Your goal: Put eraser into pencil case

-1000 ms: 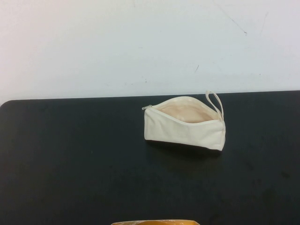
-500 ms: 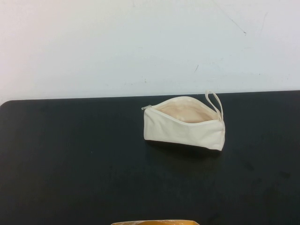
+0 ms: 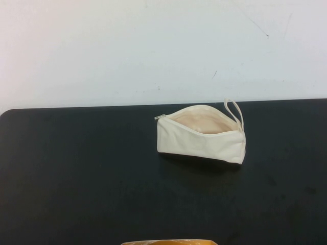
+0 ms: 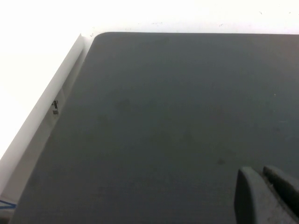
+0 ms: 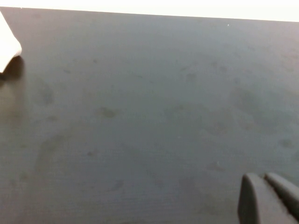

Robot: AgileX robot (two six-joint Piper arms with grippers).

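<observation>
The pencil case (image 3: 202, 135) is a cream fabric pouch lying on the black table (image 3: 76, 178), right of centre near the back edge. Its zip is open, the pale beige lining shows, and its loop strap (image 3: 235, 111) is at its right end. One corner of it shows in the right wrist view (image 5: 7, 46). The eraser is not in view. My left gripper (image 4: 258, 171) is shut and empty over bare table near the left corner. My right gripper (image 5: 261, 177) is shut and empty over bare table, apart from the pouch. Neither gripper shows in the high view.
A white wall stands behind the table's back edge (image 3: 102, 106). The table's rounded far left corner (image 4: 100, 36) shows in the left wrist view. A yellow-orange strip (image 3: 168, 242) pokes in at the bottom edge of the high view.
</observation>
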